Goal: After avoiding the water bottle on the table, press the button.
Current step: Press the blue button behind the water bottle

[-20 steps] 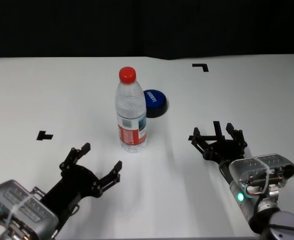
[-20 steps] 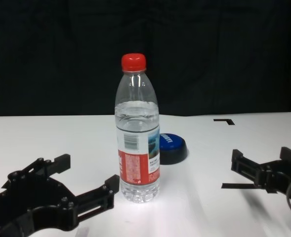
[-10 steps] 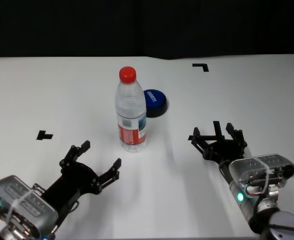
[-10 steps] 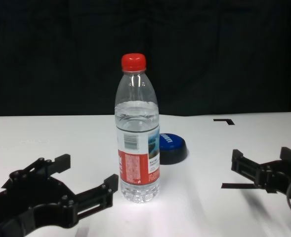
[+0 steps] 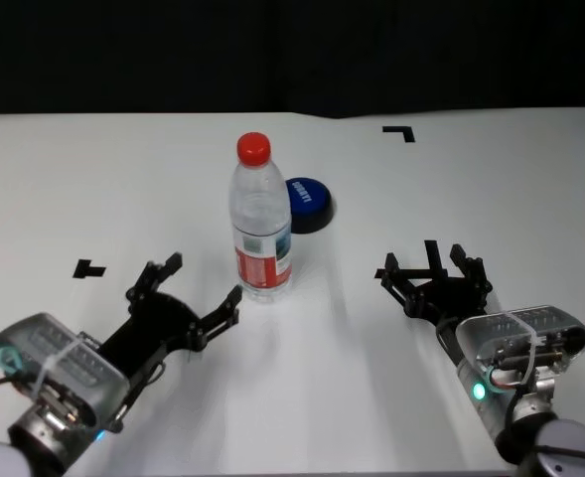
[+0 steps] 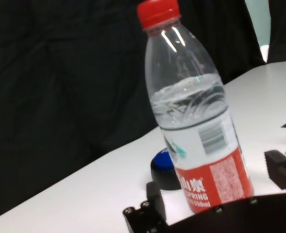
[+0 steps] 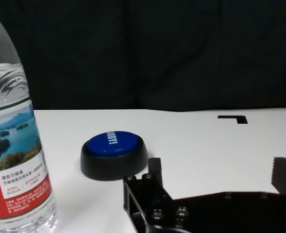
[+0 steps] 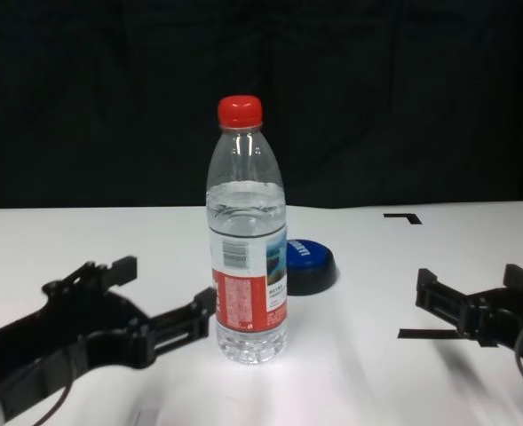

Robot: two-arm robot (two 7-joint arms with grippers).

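Blue-topped button (image 5: 306, 203) sitting low on the white table (image 5: 93, 179), just behind the upright red-capped water bottle (image 5: 260, 221) at roughly its one o'clock, near table centre. Down at the bottle's seven o'clock, left gripper (image 5: 199, 288) spread wide, gripping nothing, nearer fingertip (image 5: 231, 298) just beside the bottle's base. Out at four o'clock, well apart, right gripper (image 5: 430, 265) parked low, fingers splayed and empty, aimed toward the far edge.
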